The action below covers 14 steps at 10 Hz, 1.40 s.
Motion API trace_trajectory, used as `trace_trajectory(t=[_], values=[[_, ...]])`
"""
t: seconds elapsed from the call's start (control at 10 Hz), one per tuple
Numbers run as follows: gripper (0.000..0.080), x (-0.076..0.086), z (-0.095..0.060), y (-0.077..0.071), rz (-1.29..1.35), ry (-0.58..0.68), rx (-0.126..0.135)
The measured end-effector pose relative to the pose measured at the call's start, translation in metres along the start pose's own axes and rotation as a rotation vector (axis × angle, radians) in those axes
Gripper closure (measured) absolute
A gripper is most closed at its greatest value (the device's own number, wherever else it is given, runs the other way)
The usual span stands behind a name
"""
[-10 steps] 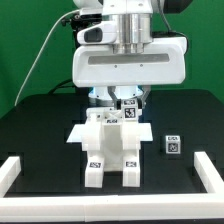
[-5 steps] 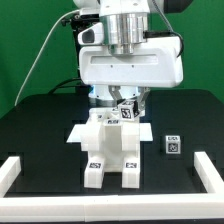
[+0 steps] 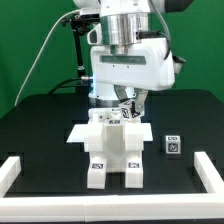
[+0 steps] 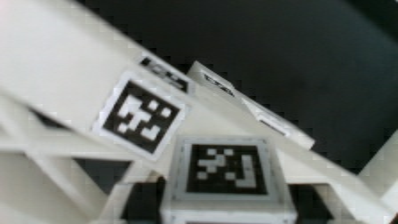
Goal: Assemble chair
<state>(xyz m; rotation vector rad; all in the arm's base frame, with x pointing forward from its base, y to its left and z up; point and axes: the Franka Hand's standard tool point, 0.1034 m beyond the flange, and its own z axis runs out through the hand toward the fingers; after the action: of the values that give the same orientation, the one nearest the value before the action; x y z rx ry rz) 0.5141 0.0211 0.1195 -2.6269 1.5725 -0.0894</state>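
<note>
The glossy white blocky plastic chair is centred on the black table; at its far end the gripper seems clamped on a small tagged cube. Likely light, stiff, slick: flat faces are favoured.

A black table edged by a white border rail stands before a green backdrop.

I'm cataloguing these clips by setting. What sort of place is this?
Probably a robotics lab bench: a large white robot arm over a matte black table with a white border rail, and glossy white plastic chair parts bearing black-and-white square tags.
</note>
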Motion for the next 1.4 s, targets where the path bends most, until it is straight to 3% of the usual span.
trace_trajectory(t=[0.3, 0.4, 0.5, 0.6, 1.1, 1.4], values=[[0.0506, 0.0, 0.0002, 0.0001, -0.044, 0.0, 0.0], [0.0315, -0.0001, 0.0001, 0.0, -0.06, 0.001, -0.001], [0.0315, 0.0006, -0.0017, -0.0021, -0.253, 0.004, 0.002], [0.019, 0.0018, -0.0036, -0.0049, -0.438, 0.008, 0.007], [0.015, -0.0014, -0.0021, -0.0058, -0.82, 0.013, -0.002], [0.015, -0.0059, 0.0021, -0.008, -1.308, 0.025, -0.038]])
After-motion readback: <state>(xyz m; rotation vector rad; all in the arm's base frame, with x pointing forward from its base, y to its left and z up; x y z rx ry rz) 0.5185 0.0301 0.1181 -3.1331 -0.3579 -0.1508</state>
